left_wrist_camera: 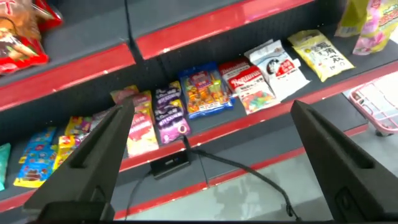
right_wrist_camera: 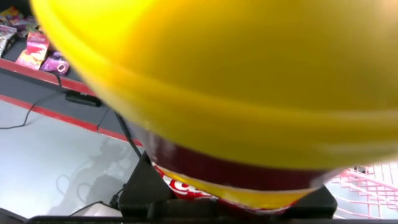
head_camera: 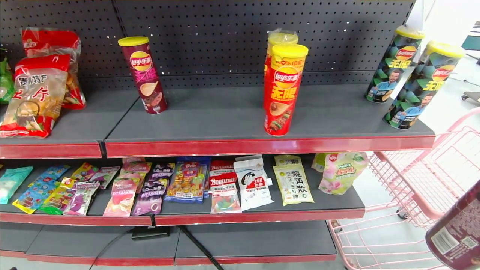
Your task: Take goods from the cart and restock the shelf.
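A maroon chip can with a yellow lid hangs tilted at the lower right, beside the pink cart. My right gripper is shut on this can, its dark fingers pressing the can's sides just below the lid. My left gripper is open with nothing between its fingers, held low in front of the lower shelf. On the upper shelf stand a matching maroon can, two red cans and two green cans.
Red snack bags lean at the upper shelf's left end. The middle shelf holds several flat snack packets. A black cable and box lie on the bottom shelf. Bare shelf surface lies between the maroon and red cans.
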Controlling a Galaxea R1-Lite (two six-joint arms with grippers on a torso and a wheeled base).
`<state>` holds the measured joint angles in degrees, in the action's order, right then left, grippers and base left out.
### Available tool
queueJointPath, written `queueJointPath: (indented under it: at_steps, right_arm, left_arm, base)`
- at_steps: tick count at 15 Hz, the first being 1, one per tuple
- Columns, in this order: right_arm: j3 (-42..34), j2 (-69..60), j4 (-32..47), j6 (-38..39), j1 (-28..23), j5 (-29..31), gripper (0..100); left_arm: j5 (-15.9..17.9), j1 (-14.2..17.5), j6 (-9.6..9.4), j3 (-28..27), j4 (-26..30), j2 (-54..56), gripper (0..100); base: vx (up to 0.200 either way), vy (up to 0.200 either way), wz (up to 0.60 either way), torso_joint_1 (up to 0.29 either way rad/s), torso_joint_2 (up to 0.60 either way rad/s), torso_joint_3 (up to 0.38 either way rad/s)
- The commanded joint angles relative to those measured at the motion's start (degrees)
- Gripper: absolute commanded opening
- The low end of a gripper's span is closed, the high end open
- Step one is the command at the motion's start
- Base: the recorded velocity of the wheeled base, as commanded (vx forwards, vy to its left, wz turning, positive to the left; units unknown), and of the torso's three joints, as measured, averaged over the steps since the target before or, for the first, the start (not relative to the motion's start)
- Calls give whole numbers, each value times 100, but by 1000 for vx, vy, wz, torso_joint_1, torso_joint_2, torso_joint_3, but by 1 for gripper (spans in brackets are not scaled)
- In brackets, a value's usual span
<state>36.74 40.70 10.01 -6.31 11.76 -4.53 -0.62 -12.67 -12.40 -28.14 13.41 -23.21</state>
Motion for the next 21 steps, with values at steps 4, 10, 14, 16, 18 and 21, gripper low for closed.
queueJointPath:
  at_steps: [4, 10, 14, 16, 18, 21]
  right_arm:
    - [-27, -80, -8, -10, 36, -30, 0]
    - [-88, -194, -43, -1, 54, -302, 0]
    - [-88, -194, -78, -1, 54, -311, 0]
    - [-106, -203, -140, -10, 72, -311, 0]
    - [-106, -203, -148, -10, 107, -311, 0]
    - [-106, -194, -157, -1, 256, -311, 0]
  left_arm:
    - [1, 1, 1, 1, 4, 10, 100]
    - [-8, 10, 1, -8, 4, 80, 100]
    - [-8, 10, 1, 1, 4, 141, 100]
    - [-8, 10, 1, -8, 4, 168, 100]
    - [-8, 1, 1, -8, 4, 168, 100]
    - [-17, 1, -8, -16, 4, 229, 100]
  base:
    - [0, 200, 0, 24, -42, -34]
    - [0, 200, 0, 1, 2, 0]
    - [0, 200, 0, 1, 4, 2]
    - [0, 200, 0, 0, 0, 0]
    - [0, 200, 0, 2, 0, 7]
    - [0, 200, 0, 2, 2, 2]
